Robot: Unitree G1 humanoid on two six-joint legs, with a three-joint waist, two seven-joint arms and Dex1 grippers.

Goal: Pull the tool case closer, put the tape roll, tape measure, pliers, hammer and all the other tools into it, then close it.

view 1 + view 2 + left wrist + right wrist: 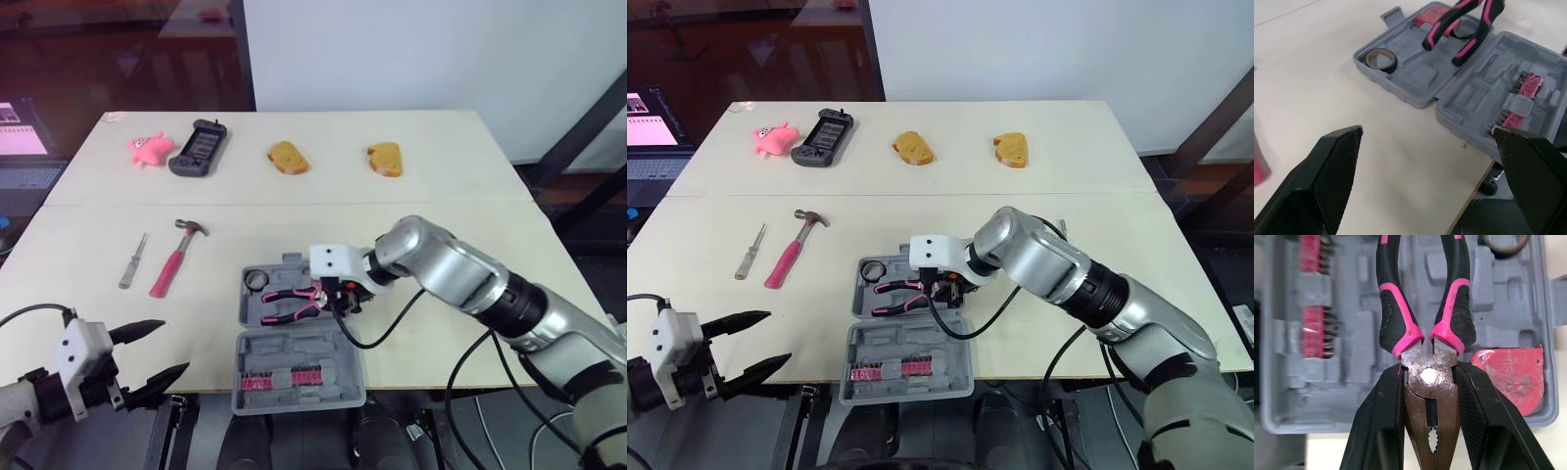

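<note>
R hand (1430, 374) clamped on pliers (1396, 318) (over case (1352, 357)); L hand (174, 346) wide open.

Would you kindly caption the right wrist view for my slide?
Right gripper holds pliers over the open case.

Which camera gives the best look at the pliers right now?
The right wrist view: the pliers show close up, head clamped in the right claw, handles over the open tool case. Both eye views show them small, partly behind the claw; the left wrist view cuts off the head.
</note>
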